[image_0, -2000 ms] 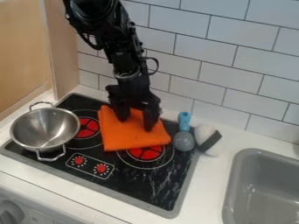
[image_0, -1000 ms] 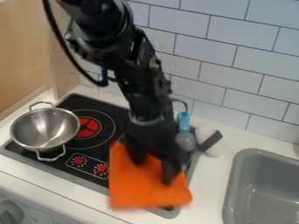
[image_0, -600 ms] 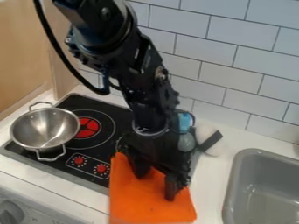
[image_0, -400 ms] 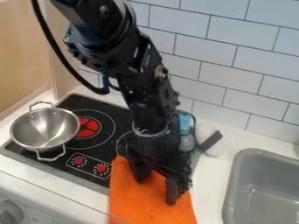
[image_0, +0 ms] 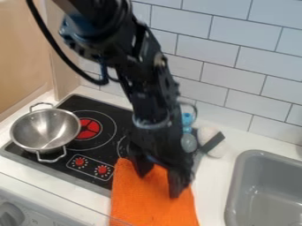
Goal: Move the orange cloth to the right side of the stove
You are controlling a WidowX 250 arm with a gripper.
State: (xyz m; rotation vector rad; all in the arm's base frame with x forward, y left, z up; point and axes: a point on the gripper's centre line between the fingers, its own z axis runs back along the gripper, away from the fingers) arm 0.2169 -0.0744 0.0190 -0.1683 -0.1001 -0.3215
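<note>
The jaws stand wide apart against the orange cloth (image_0: 149, 204), no fold visibly pinched, as it lies across the stove's (image_0: 122, 114) front right and past its front edge; light, even pressure rightward should limit bunching.

White rectangular wall tiles (image_0: 230, 73) with dark grout beside a pale wooden panel (image_0: 24, 53).

black claw (image_0: 159, 182) low over orange cloth (image_0: 150, 205) — steel pot (image_0: 45, 129) leftward
</note>
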